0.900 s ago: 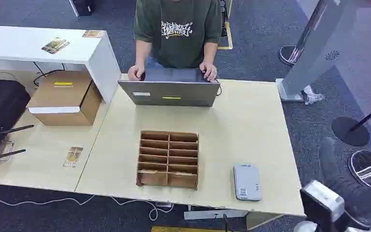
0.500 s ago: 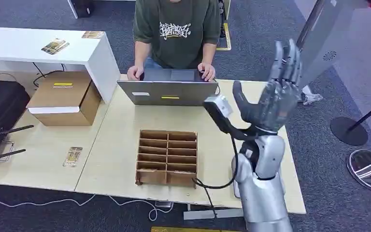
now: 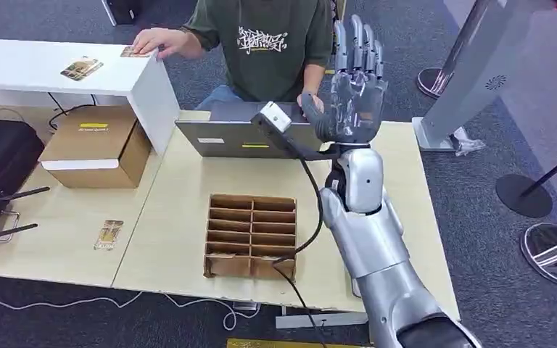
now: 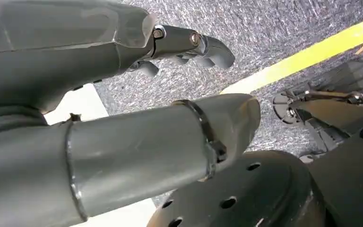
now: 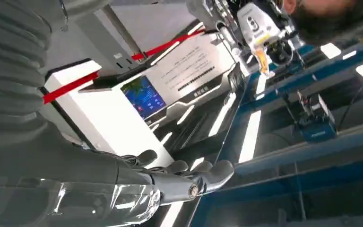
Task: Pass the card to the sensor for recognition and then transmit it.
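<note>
Grey carpet (image 3: 406, 51) surrounds a pale wooden table (image 3: 377, 188), at whose far side a seated person (image 3: 272, 43) faces the robot, presumably so that cards can be handed across. One of the person's hands (image 3: 152, 40) reaches to a white side bench (image 3: 36, 69) and rests on or just beside a card (image 3: 136, 51) at its far right corner; a second card (image 3: 83, 69) lies further along the bench, and a third (image 3: 109, 235) lies on the table to the robot's left. Which of these is to be passed cannot be told, though the one under the person's hand seems the likeliest.

Between person and robot stands a grey laptop (image 3: 250, 138), its lid turned towards the robot. Nearer, a cardboard sorting box (image 3: 251, 238) with two columns of slots sits mid-table, probably the destination for recognised cards. A brown carton (image 3: 98, 145) stands in front of the bench.

The right hand (image 3: 352, 87) is raised above the laptop's right end, palm upright and fingers (image 3: 359, 43) extended and spread, holding nothing; the pose suggests readiness to receive a card. Its arm covers the table area to the right of the box, so no card reader can be made out there. The left hand (image 4: 123, 94), seen from its wrist camera, hangs over the floor with fingers extended and nothing in them.
</note>
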Robot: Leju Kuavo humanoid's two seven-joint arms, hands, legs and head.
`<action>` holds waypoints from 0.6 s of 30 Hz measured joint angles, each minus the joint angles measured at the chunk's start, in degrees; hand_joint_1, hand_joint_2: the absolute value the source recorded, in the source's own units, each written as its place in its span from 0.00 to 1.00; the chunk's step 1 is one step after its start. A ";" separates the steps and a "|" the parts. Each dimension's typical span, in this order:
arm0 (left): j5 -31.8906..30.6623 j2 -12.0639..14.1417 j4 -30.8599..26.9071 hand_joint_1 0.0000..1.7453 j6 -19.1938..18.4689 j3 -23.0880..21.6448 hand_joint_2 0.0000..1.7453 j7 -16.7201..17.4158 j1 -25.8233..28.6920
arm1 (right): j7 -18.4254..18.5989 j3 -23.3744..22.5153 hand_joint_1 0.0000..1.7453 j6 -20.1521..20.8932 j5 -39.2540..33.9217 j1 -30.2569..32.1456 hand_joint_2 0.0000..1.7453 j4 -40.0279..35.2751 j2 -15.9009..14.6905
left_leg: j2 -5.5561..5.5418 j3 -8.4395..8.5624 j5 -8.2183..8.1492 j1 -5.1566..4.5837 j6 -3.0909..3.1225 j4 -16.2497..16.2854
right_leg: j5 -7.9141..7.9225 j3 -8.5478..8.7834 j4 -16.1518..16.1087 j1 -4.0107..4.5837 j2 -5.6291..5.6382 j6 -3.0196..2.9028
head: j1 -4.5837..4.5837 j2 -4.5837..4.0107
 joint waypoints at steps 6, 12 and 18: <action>-0.50 0.33 0.00 0.00 -1.29 0.00 0.00 0.52 -0.31 | 3.65 2.21 0.00 8.72 4.02 -8.03 1.00 10.17 0.00 | -0.01 -0.02 0.06 0.02 -0.02 0.00 | 0.07 -0.01 0.03 0.01 -0.01 -0.04 | 0.00 0.00; -0.76 0.76 0.04 0.00 -2.08 0.02 0.00 0.59 -0.44 | 6.12 4.68 0.00 16.54 4.46 -15.58 1.00 20.95 0.46 | -0.03 -0.05 0.07 0.02 -0.02 0.00 | 0.08 -0.03 0.05 0.01 -0.05 -0.04 | 0.00 0.00; -1.03 1.07 0.35 0.00 -2.21 0.02 0.00 0.59 -0.44 | 7.71 5.88 0.00 18.90 4.70 -19.46 1.00 26.77 0.48 | -0.03 -0.07 0.06 0.01 -0.01 0.01 | 0.08 -0.05 0.04 0.01 -0.04 -0.04 | -0.02 0.00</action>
